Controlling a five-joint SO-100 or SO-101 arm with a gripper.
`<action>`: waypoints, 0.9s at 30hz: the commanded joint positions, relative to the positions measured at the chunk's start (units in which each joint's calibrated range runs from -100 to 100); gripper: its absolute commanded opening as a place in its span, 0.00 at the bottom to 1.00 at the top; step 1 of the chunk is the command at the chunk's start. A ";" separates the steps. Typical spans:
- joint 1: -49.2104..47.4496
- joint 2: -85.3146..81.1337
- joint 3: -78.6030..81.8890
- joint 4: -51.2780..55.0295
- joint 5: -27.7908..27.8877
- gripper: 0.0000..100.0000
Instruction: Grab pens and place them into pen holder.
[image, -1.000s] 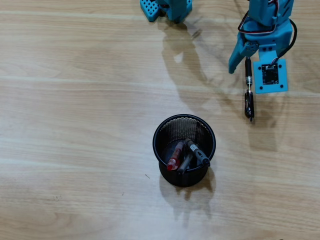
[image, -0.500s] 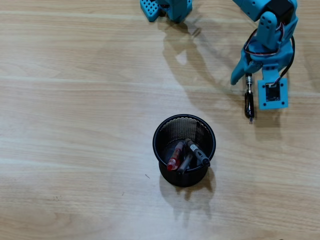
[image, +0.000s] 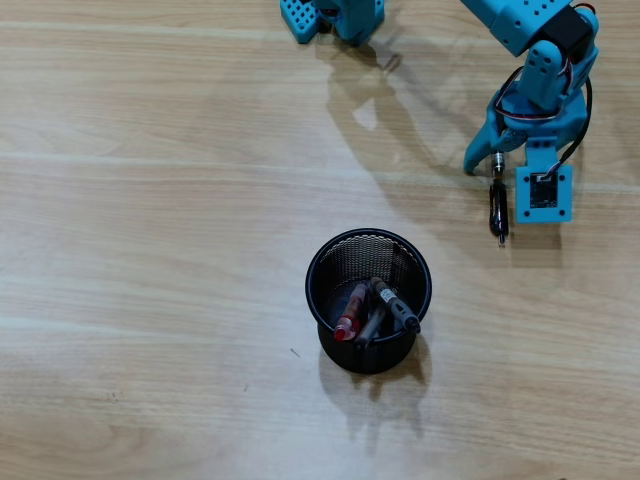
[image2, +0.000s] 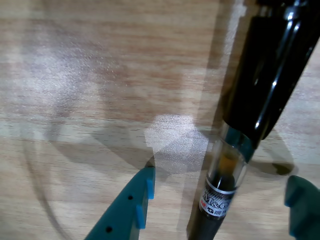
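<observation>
Glare and shadow blur the wrist view, where the black pen (image2: 250, 110) runs off the top edge and its lower end is cut off at the bottom, so only the glossy cap and a clear section with a printed band show. The gripper (image2: 220, 200) stands released, one blue fingertip (image2: 135, 205) left of the pen and the other at the right edge, neither visibly touching it. From overhead the black pen (image: 497, 200) lies on the wooden table (image: 150, 250) at the right, its upper end under the gripper (image: 495, 170). The pen holder (image: 368, 300) stands well apart, near the middle, holding a red pen (image: 350, 312) and two darker pens that overlap and are hard to separate.
</observation>
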 joint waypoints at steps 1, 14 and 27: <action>-0.14 -0.23 -0.54 0.04 -0.34 0.21; -0.14 -0.31 -0.81 0.13 0.13 0.02; 10.47 -18.15 -0.72 11.16 7.52 0.02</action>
